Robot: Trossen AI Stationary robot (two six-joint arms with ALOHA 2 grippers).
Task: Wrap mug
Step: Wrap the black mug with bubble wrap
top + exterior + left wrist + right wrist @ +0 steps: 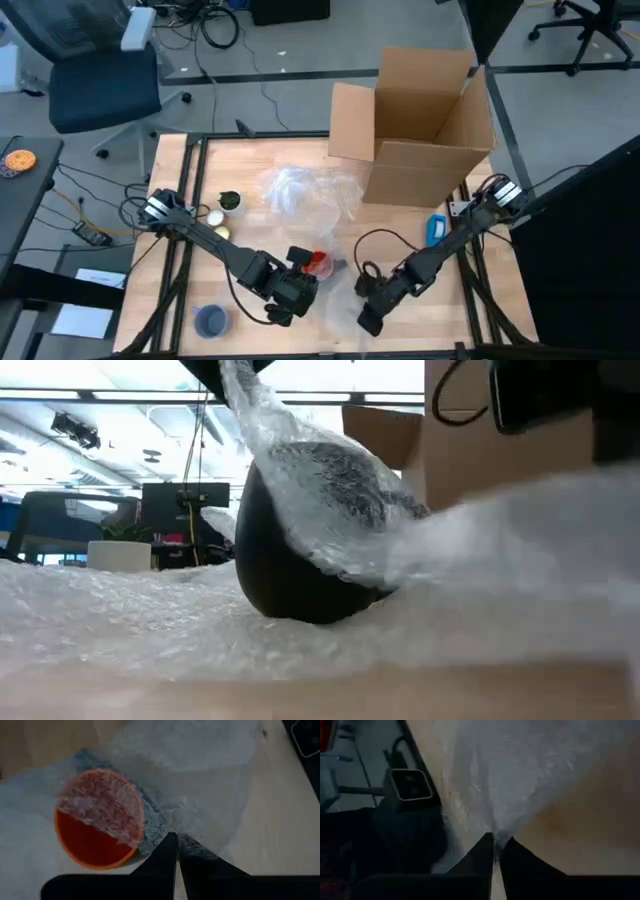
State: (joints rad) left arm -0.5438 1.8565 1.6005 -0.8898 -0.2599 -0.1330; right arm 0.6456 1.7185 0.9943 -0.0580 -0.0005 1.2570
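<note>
The mug (97,820) (red inside) stands just beyond the left gripper (176,840), whose fingers pinch the bubble wrap (200,780) draped over it; the right gripper (496,842) clenches the sheet's edge.

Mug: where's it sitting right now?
In the high view the mug stands upright at the table's front centre, partly under bubble wrap, just right of the left claw and left of the right claw.
</note>
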